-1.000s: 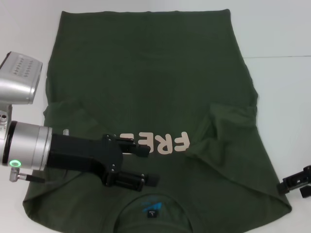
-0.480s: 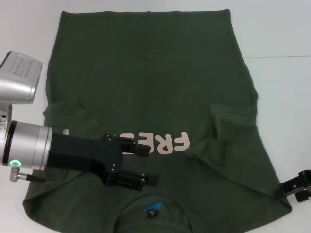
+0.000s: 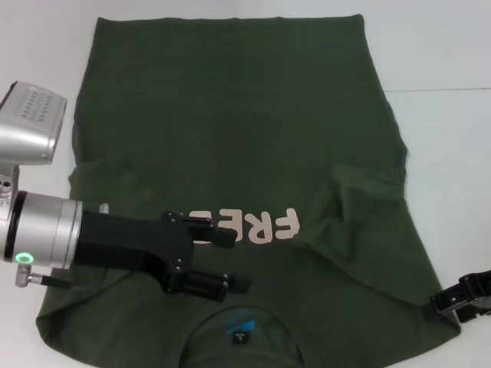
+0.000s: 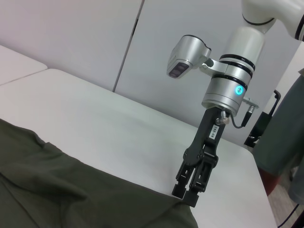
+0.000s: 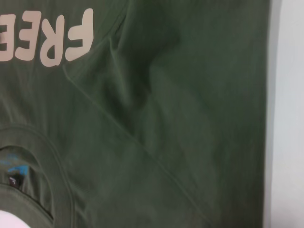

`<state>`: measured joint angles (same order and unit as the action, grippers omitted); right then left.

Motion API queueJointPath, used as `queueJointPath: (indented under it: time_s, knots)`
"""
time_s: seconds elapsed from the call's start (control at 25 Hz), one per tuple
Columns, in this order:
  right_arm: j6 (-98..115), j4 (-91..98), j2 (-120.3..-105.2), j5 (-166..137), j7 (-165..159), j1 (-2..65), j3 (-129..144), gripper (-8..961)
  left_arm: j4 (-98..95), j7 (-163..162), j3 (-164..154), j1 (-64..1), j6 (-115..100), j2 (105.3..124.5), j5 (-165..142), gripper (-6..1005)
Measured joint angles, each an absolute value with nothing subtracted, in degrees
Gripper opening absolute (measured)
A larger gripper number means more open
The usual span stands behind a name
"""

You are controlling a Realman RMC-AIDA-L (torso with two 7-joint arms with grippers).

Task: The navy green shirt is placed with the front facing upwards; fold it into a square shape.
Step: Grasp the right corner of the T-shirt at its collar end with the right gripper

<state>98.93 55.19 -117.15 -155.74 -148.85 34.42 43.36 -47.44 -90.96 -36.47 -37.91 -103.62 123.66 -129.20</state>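
Head view: the navy green shirt [image 3: 238, 153] lies face-up on the tabletop [image 3: 445, 115] — left end effector [image 3: 230, 261] hovers apart beside the "FREE" print [image 3: 253, 225]. Left wrist view: right end effector [image 4: 186, 194], fingers apart, touches the shirt's edge, probably to pinch it for folding. Right wrist view: shirt cloth and a strip of tabletop.

White table [image 3: 445, 61] is carrying one thing, the green shirt [image 3: 230, 130], which is lying flat on it front up with the collar at the near edge and the hem at the far side; both sleeves are lying folded in over the body; pink FREE print [image 3: 257, 225] is showing across the chest; bare tabletop is showing along both sides and beyond the hem
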Motion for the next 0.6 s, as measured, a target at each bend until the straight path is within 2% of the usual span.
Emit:
queueJointPath:
  time_s: [0.6]
  knots:
    - [97.94,55.02,-117.74,-155.84,-149.31,34.57,45.88,742,-47.38,-90.8,-36.47,-37.64,-103.44,123.66,-128.71,846]
